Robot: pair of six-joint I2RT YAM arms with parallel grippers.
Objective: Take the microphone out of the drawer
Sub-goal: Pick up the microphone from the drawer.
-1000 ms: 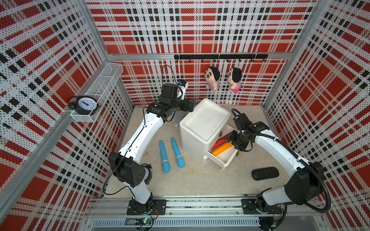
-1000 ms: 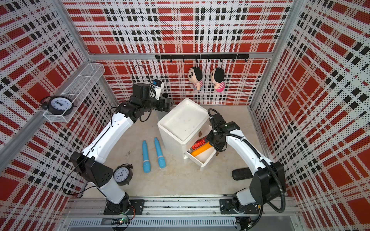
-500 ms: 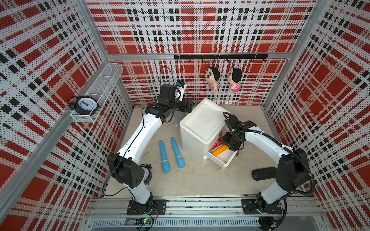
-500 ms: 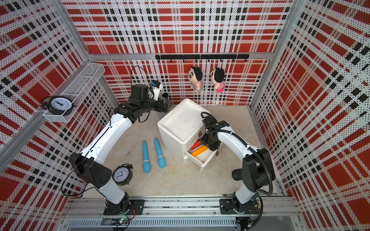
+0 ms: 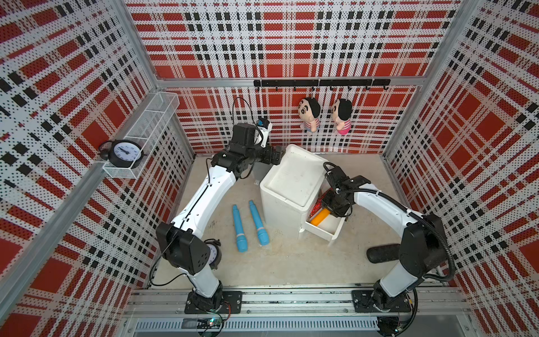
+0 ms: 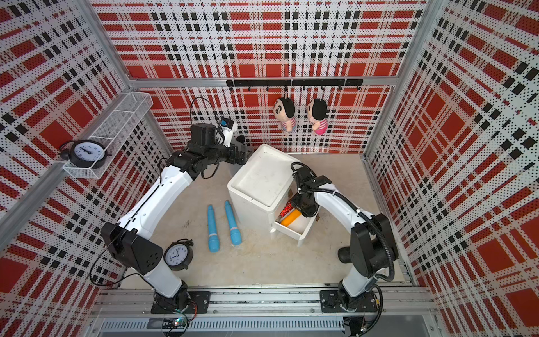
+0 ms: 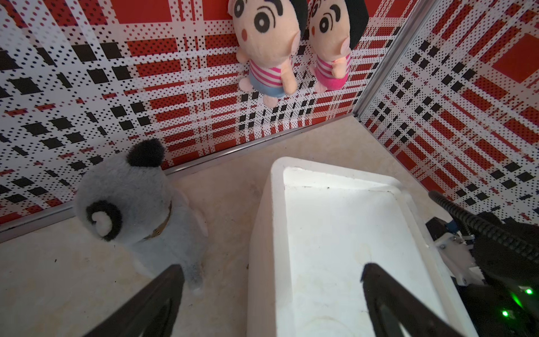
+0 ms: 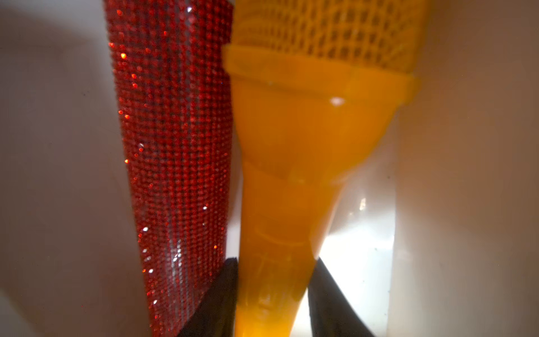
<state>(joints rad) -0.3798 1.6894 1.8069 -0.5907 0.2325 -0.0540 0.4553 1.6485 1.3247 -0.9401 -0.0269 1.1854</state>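
Right fingers (image 8: 215,306) narrowed astride orange microphone (image 8: 291,146) in drawer (image 5: 320,233), grip uncertain, left fingers (image 7: 151,303) wide over cabinet rim (image 7: 274,204)

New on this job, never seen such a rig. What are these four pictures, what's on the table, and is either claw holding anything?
These are two white robot arms, each ending in a two-fingered gripper. The two wide pictures come from one camera head overhead; the other two come from a camera on each wrist. On the table stands a white cabinet with its drawer open; inside lie an orange microphone and a red glittery microphone. Beside the cabinet lie two blue microphones and a clock. The left gripper hangs open and empty by the cabinet's back corner. The right gripper is in the drawer, one finger each side of the orange microphone's handle; whether it grips yet I cannot tell.
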